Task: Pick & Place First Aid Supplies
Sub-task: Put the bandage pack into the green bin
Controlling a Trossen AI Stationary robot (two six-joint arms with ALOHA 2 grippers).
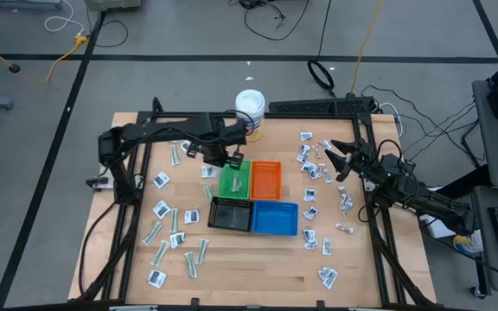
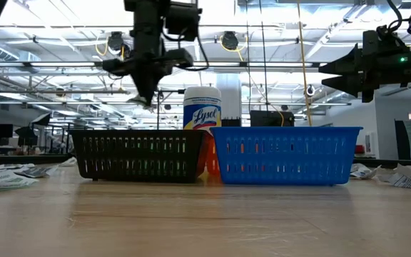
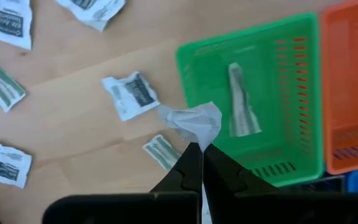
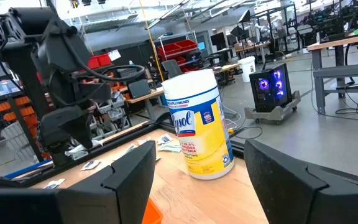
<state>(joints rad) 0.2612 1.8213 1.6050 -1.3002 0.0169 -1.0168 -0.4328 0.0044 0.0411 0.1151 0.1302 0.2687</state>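
The table [image 1: 232, 259] carries four trays with packets scattered on both sides. The left gripper [image 3: 201, 149], pressed together on a crumpled packet [image 3: 191, 121], hangs above the green tray's [image 3: 291, 37] near edge; a strip [image 3: 241, 106] already lies inside. This looks like the carry step: next, move over the tray and release. The right gripper [image 1: 342, 162] waits spread, empty. The packet's print is unreadable.

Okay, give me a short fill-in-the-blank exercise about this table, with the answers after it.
1. The left hand is shut on a crumpled white ____.
2. One pale wrapped strip already lies in the ____ tray.
3. The right hand waits with its fingers ____.
4. The black tray sits beside the ____ tray.

Answers: packet; green; open; blue
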